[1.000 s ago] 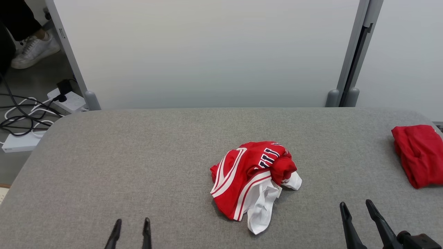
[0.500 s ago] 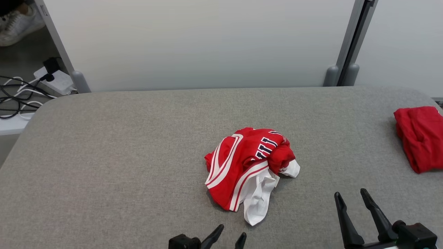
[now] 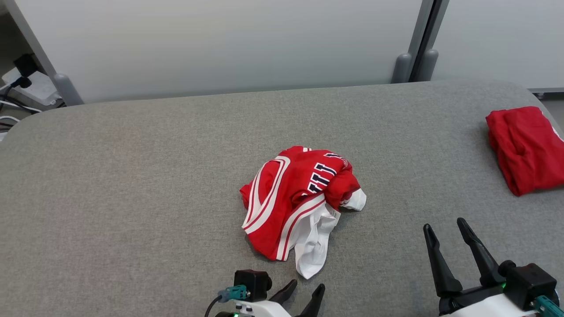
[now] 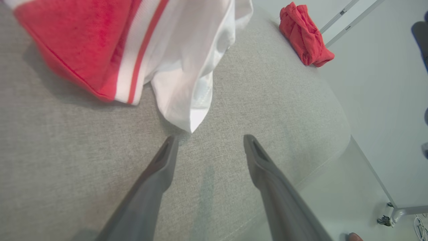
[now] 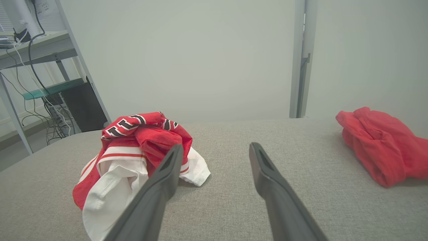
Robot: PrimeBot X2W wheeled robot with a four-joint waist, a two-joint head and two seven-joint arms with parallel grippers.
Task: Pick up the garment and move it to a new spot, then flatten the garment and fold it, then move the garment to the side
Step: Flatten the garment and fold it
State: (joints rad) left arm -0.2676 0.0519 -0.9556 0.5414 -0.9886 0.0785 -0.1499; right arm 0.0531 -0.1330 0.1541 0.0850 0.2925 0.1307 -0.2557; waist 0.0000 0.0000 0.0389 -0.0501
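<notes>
The garment [image 3: 286, 207], a red jersey with white stripes, lies crumpled in a heap near the middle of the grey table [image 3: 132, 198].

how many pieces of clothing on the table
2. A crumpled red-and-white jersey lies near the middle of the grey table; a bunched plain red garment lies at its far right edge. More could be hidden inside the crumple.

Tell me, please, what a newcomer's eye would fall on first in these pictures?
A crumpled red-and-white jersey lies in the middle of the grey padded table. A plain red bundle sits apart at its right edge. The left claw, open, hovers just short of the jersey's white tip; the right claw, open too, is farther right.
</notes>
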